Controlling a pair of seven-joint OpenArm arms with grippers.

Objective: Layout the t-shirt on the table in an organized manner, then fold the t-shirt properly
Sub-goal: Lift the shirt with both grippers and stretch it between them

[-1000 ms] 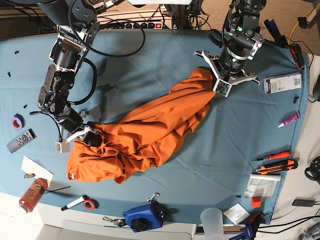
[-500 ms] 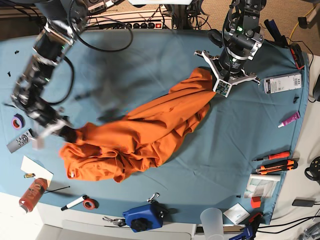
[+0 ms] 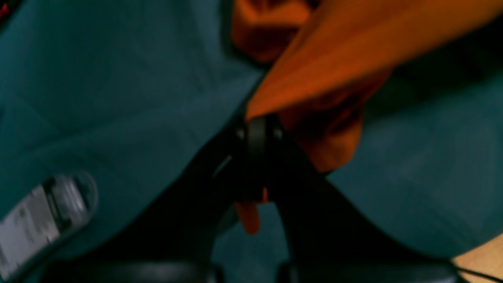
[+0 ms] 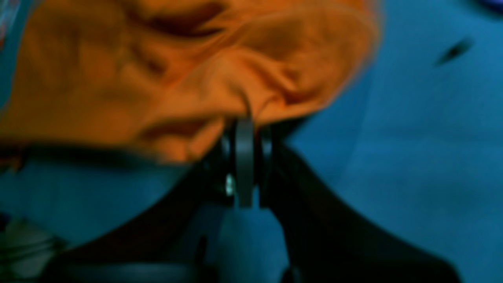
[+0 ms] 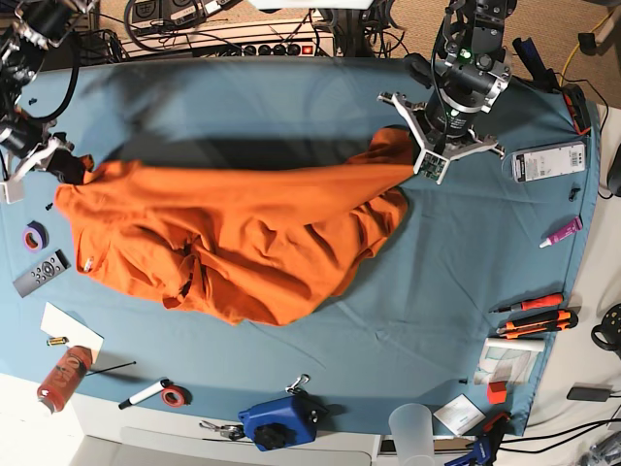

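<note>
I'm seeing the t-shirt point(image 5: 233, 248) now stretching wide across the table point(image 5: 291, 107); right gripper point(image 5: 60, 163), clamped on cloth, has swung far left; left gripper point(image 5: 415, 160) is pinching its corner upper right.

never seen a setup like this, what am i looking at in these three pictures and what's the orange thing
This is a robot with two arms working over a table covered in teal-blue cloth. One picture looks down from above; the other two come from small cameras on each arm's wrist, looking along its pincers. The orange thing is a t-shirt, stretched between the arms. The left gripper, on the right side of the overhead picture, is pinched shut on one end; its wrist camera shows fabric clamped between the fingers. The right gripper, at the far left, is shut on the other end. Loose clutter lines the table edges: a remote, tape rolls, a marker, a blue gadget.
</note>
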